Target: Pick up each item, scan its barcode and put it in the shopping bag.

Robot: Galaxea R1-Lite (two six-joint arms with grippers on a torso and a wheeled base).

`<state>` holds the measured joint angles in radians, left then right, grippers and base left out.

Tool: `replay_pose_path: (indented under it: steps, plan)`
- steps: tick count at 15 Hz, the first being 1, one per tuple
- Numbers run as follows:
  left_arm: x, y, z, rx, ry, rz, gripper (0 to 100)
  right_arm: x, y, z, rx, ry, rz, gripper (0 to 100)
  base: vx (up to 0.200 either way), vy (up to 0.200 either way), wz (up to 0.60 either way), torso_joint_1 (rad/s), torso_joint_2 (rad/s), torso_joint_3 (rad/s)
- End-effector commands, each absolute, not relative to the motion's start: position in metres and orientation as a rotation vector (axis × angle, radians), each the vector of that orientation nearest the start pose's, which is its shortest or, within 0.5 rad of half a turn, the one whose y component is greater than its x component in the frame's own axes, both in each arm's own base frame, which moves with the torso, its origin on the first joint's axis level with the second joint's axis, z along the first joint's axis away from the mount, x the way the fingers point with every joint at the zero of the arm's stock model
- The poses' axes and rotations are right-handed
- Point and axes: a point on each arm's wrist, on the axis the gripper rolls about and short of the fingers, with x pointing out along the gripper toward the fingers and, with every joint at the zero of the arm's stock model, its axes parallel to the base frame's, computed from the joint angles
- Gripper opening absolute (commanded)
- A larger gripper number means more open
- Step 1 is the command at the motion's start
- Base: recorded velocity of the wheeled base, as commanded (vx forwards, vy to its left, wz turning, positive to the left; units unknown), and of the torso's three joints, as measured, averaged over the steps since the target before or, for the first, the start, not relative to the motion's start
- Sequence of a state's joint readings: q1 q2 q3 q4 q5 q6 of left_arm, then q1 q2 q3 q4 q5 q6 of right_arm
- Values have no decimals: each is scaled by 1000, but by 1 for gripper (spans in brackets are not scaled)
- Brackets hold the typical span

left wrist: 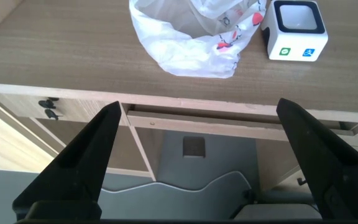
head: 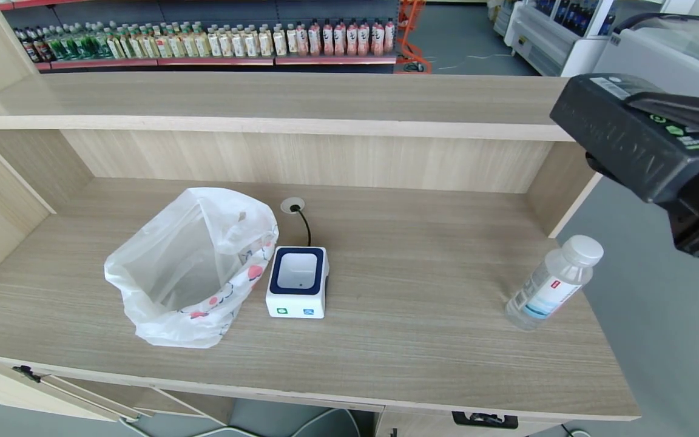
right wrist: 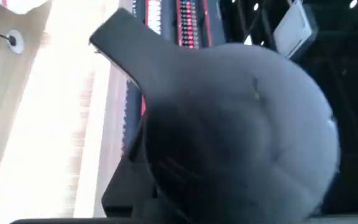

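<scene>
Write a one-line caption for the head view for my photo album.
A water bottle stands at the right end of the wooden counter; a barcode scanner sits beside an open shopping bag.

Holds the left gripper (left wrist: 199, 109) low, pointed forward, with its two dark fingers (left wrist: 86, 162) spread wide apart. Carries the right arm (head: 647, 139) raised high at the right side, close to the head camera, its gripper pointed about level and holding a black item. Keeps that gripper partly closed on the item.
</scene>
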<state>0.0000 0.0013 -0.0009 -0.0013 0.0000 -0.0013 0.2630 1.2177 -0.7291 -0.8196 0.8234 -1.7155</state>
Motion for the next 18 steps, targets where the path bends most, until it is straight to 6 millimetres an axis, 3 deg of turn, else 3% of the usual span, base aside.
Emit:
replay_pose_path:
  steps: [1, 3, 6, 9, 14, 18]
  plan:
    - [-23, 0, 76, -2, -2, 0, 100, 163, 70, 294, -1757, -1471, 498, 0, 0, 0, 0, 0, 0, 0]
    - [-23, 0, 76, -2, 0, 0, 100, 152, 72, 299, -1829, -1652, 413, 0, 0, 0, 0, 0, 0, 0]
    - [-23, 0, 76, -2, 0, 0, 100, 118, 76, 311, -1824, -2029, 267, 0, 0, 0, 0, 0, 0, 0]
    - [-23, 0, 76, -2, -2, 0, 100, 103, 71, 309, -1837, -2166, 185, 0, 0, 0, 0, 0, 0, 0]
    - [-23, 0, 76, -2, -2, 0, 100, 100, 71, 302, -1789, -2222, 249, 0, 0, 0, 0, 0, 0, 0]
    - [-23, 0, 76, -2, -2, 0, 100, 105, 74, 271, -1737, -2081, 629, 0, 0, 0, 0, 0, 0, 0]
